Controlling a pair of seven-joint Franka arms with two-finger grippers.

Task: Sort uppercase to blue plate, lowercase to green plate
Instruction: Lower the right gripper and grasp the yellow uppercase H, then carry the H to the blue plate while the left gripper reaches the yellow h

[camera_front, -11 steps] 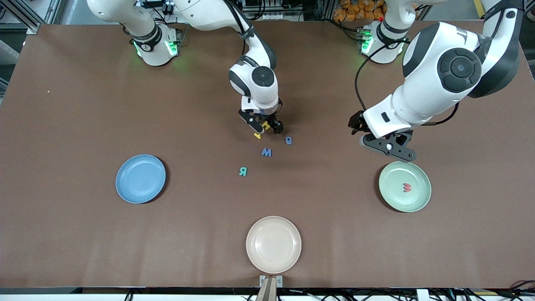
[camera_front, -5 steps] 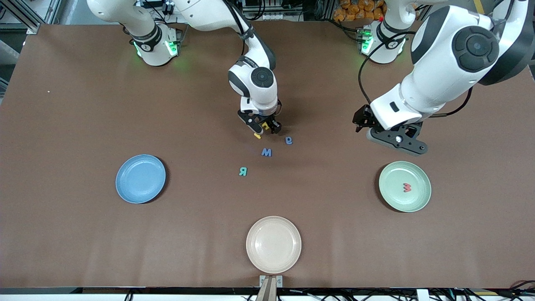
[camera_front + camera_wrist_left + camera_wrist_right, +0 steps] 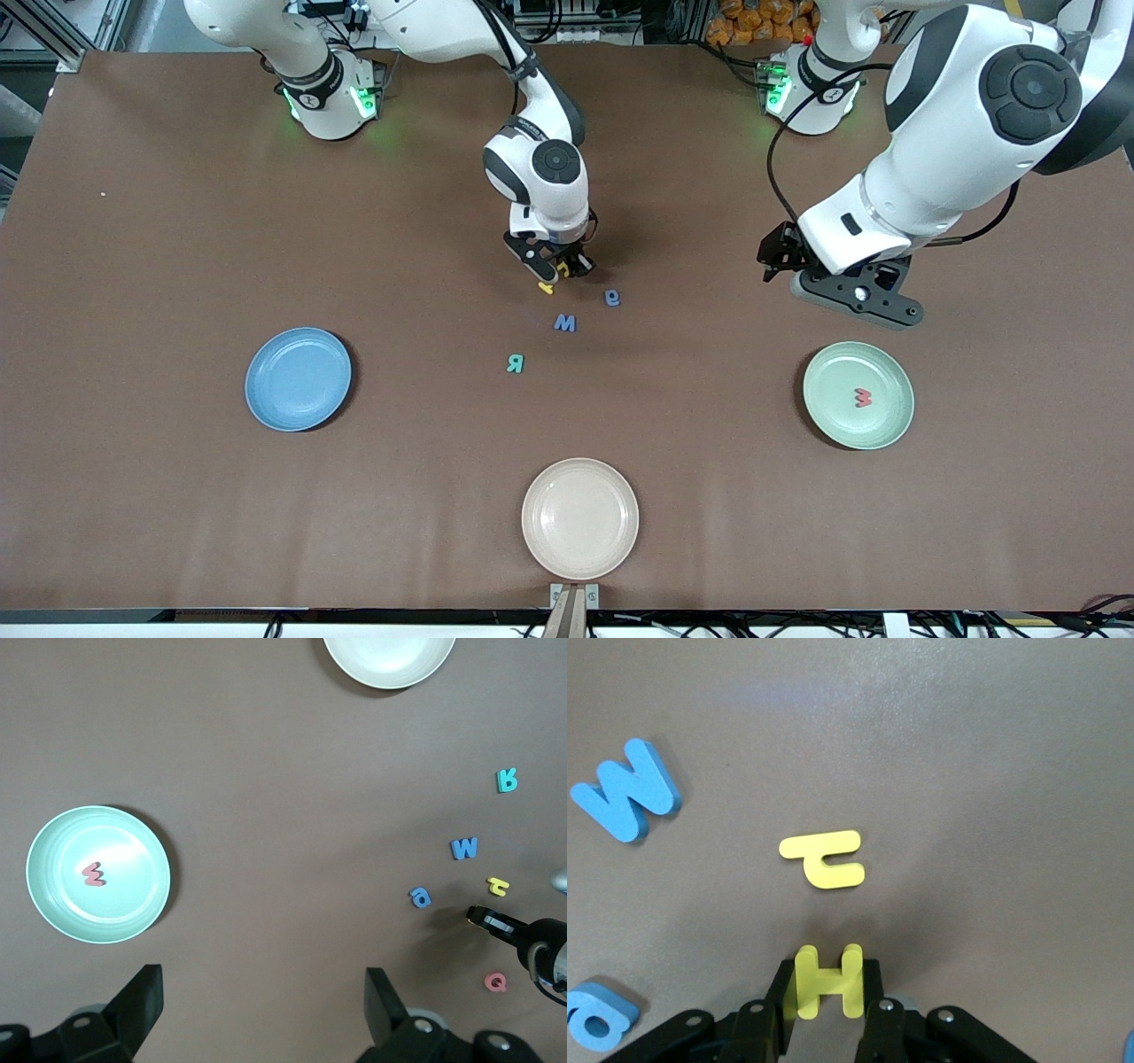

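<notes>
The right hand [image 3: 562, 266] was down at the table [image 3: 177, 496] near its middle, fingers closed narrow on the yellow H [image 3: 827, 981], which stood upright between the pads in the right wrist view. The hooked yellow letter [image 3: 823, 858] lay flat on the table just beside the held H, apart from it.

The left hand [image 3: 858, 299] hung in the air over bare table just beside the green plate [image 3: 893, 424], toward the robots' bases from it, its fingers [image 3: 137, 1003] spread wide with nothing between them. The left arm was waiting.

The green plate lay toward the left arm's end of the table and carried the red m/w [image 3: 862, 398], near its middle. The blue plate [image 3: 275, 412] lay toward the right arm's end and held no letter. A cream plate [image 3: 542, 549] lay nearest the front camera, between the two.

The remaining letters lay loose on the table near the right hand. The blue M/W [image 3: 565, 322] lay nearer the front camera than that hand; the teal-green R [image 3: 515, 362] nearer again. The round blue letter [image 3: 611, 297] lay beside the blue M/W, toward the left arm's end. The red Q [image 3: 496, 981] showed only in the left wrist view, close to the right hand.
</notes>
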